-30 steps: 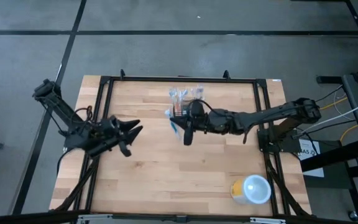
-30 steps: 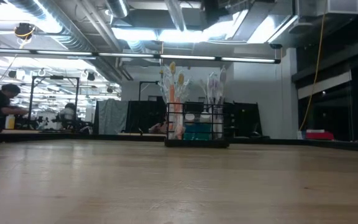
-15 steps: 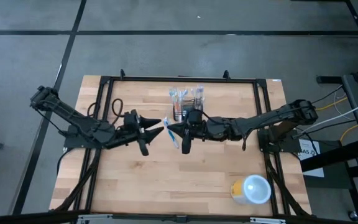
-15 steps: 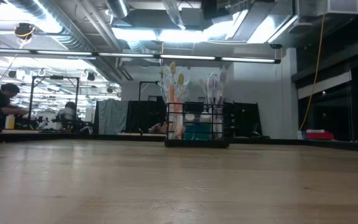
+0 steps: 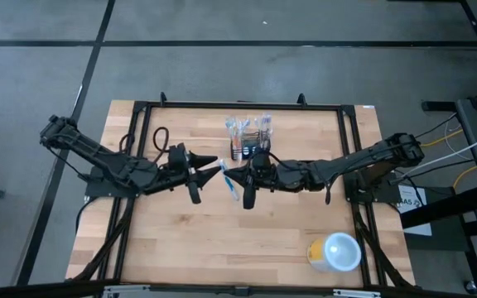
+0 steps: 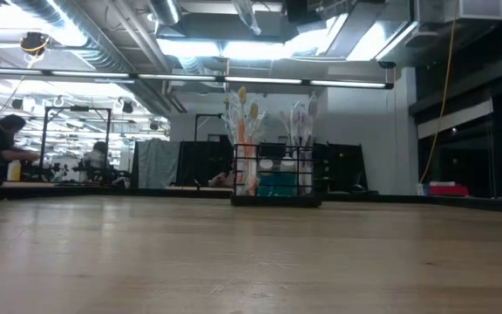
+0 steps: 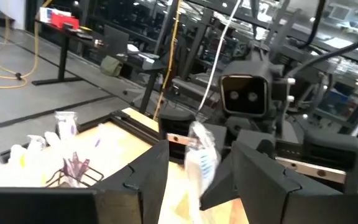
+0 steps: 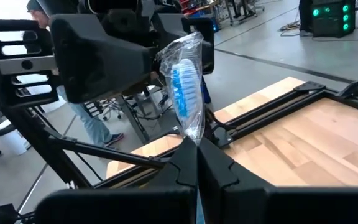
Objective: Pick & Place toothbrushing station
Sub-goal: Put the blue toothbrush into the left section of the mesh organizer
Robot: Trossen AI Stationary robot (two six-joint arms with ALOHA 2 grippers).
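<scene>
My right pincer (image 5: 248,192) is clamped on a wrapped blue toothbrush (image 8: 185,93) held above mid-bench (image 5: 222,240) — my left pincer (image 5: 208,170) gapes around its head. The toothbrushing station (image 5: 249,136) sits far-centre; handover unfinished, placement still ahead.

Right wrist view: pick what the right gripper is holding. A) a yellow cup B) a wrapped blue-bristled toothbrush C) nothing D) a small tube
B: the right gripper is shut on the wrapped toothbrush, whose blue bristles show through the clear wrapper, while the open left gripper faces it above the table's middle.
</scene>
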